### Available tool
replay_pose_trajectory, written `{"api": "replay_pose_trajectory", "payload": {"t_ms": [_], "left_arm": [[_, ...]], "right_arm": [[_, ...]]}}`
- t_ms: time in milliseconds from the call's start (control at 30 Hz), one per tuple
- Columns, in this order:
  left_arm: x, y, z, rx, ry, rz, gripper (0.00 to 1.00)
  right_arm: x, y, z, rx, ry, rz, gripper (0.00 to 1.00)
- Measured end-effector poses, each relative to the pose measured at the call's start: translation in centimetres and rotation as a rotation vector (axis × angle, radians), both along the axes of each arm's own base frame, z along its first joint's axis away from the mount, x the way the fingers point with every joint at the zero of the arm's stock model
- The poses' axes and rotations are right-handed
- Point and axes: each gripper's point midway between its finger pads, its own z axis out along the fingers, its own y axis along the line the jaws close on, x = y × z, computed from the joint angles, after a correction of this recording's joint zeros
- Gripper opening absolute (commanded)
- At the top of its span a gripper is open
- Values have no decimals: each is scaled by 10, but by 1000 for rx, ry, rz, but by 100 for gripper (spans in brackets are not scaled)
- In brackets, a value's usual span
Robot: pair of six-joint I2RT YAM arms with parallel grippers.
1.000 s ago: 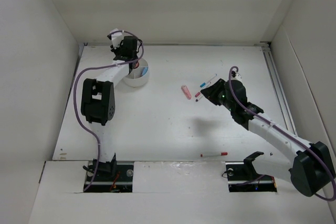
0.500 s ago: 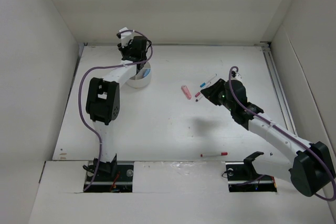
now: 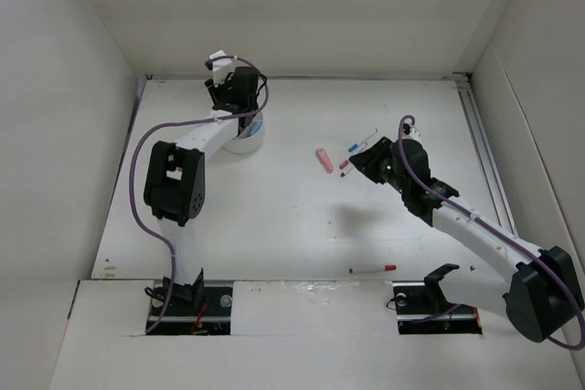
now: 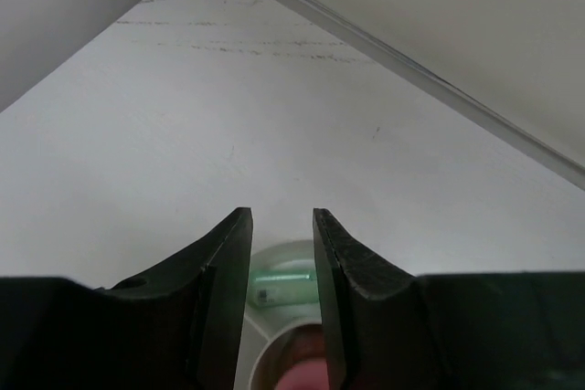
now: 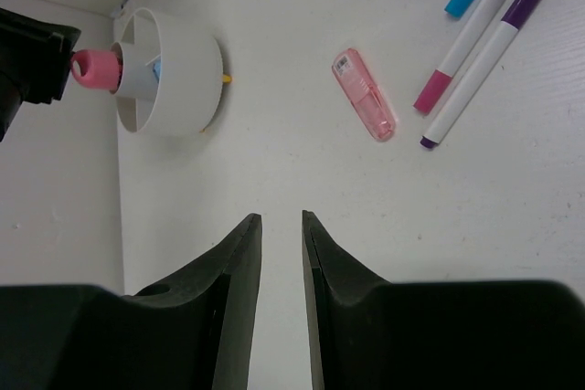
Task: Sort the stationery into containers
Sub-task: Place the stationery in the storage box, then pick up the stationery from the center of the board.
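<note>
The right pincer (image 5: 281, 216), narrow and empty, hovers near the pink block (image 5: 364, 109). Farther off, the left pincer (image 4: 281, 213) sits narrow over the cup (image 5: 187, 70). I cannot tell whether it grips the pink cylinder (image 5: 94, 68), so lifting might drag it out.

Robot lab test cell. A plain white counter (image 3: 274, 226) is boxed in by bare white panel walls (image 3: 55, 134). Two white-and-black robot arms, left (image 3: 174, 180) and right (image 3: 475, 230), are bolted on black base mounts (image 3: 187, 303) at the near edge. Purple cables (image 3: 137, 189) loop along them, and a metal rail (image 4: 411, 68) lines the counter's edge.
</note>
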Motion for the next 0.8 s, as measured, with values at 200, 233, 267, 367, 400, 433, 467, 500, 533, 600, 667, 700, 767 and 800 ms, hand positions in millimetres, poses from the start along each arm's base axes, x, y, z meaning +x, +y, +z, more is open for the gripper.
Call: {"api": "replay_pose_trajectory", "payload": {"t_ms": [200,233,267,367,400,433,467,500,533,600,667,700,767,800], "left_arm": [[-40,-24,50,-136,-109,-120,35],[-51,-36,63,-160,-146,-153,38],[-63,-54,75,-182,-179,-196,39],[-97,-137,96,-261,-235,-381,39],[-108,-168,93,-281,-225,-446,39],[-117,-194,86,-290,-201,-499,39],[-124,-220,71,-295,-162,-549,39],[-130,-241,53,-296,-116,-592,39],[-133,-256,31,-290,-63,-622,39],[-137,-267,-20,-265,57,-647,39],[-139,-266,-63,-243,161,-645,39],[-140,-263,-81,-235,207,-640,39],[-141,-261,-106,-228,271,-634,39],[-140,-261,-112,-229,288,-632,39]], "right_arm": [[0,0,0,-1,0,0,16],[0,0,0,-3,-2,1,14],[0,0,0,-3,-2,1,13],[0,-1,0,-4,-2,-3,13],[1,-1,0,-5,-3,-5,13],[1,-2,0,-6,-3,-7,18],[1,-2,0,-6,-4,-8,21],[1,-2,0,-5,-4,-10,23],[2,-3,1,-7,-7,-15,28],[2,-5,2,-8,-12,-24,32],[3,-8,7,-6,-25,-36,42],[3,-10,10,-1,-32,-43,46],[4,-14,15,4,-45,-61,51],[5,-17,17,6,-52,-72,55]]}}
